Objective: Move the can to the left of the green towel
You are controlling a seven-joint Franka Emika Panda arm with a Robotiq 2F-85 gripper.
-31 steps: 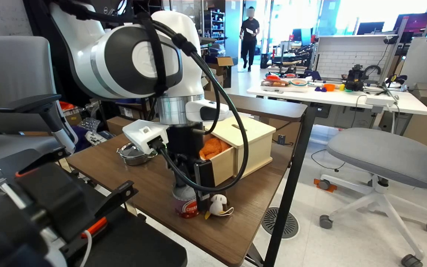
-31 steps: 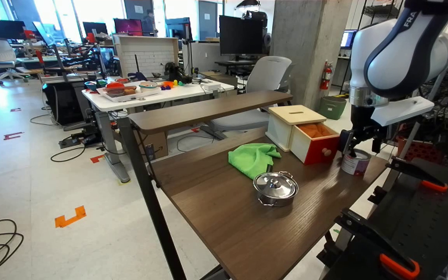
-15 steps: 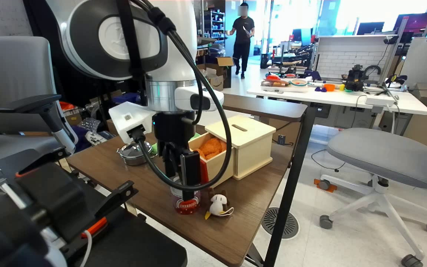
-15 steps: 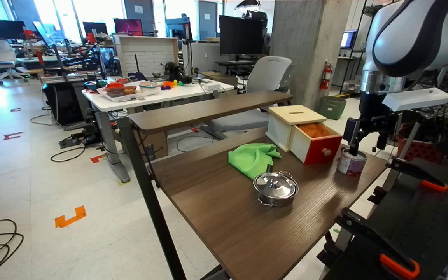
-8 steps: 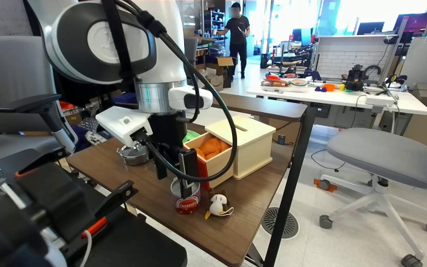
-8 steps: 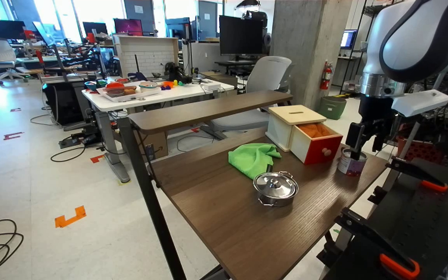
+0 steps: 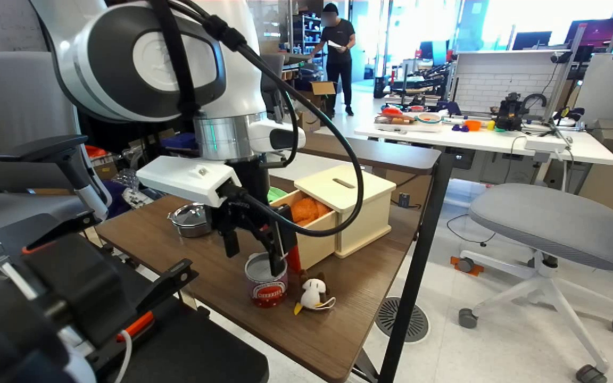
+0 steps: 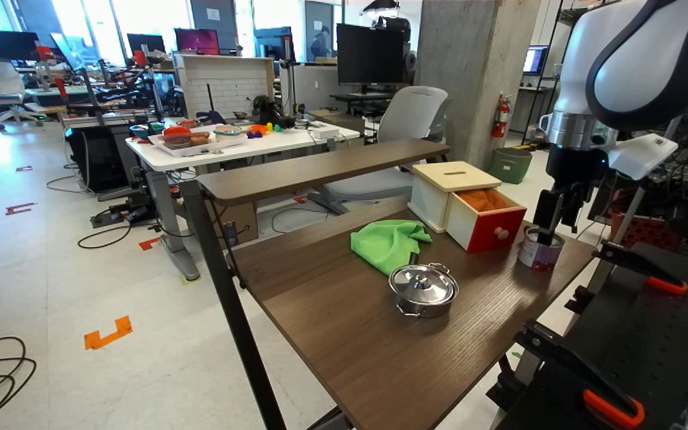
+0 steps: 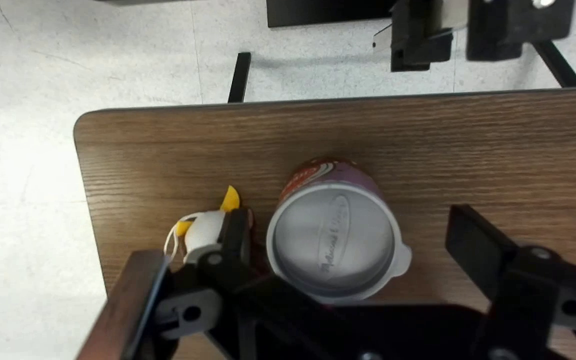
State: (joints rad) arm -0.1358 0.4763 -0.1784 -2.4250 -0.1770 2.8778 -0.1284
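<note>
Standing upright on the brown wood-grain table (image 7: pixel 317 335), the round red-and-purple cherry can (image 7: pixel 268 287) is seen in an exterior view at the tips of the black two-finger gripper (image 7: pixel 254 257), and just beside this can sits the small white-and-yellow plush toy (image 7: pixel 313 291). In an exterior view, the bright green cloth towel (image 8: pixel 389 245) lies well apart from the can, near the round shiny metal pot (image 8: pixel 423 289). In the wrist view, the two fingers (image 9: pixel 478 250) are spread wide, and the can's grey top (image 9: pixel 338 240) appears between them; whether one touches it, I cannot tell
</note>
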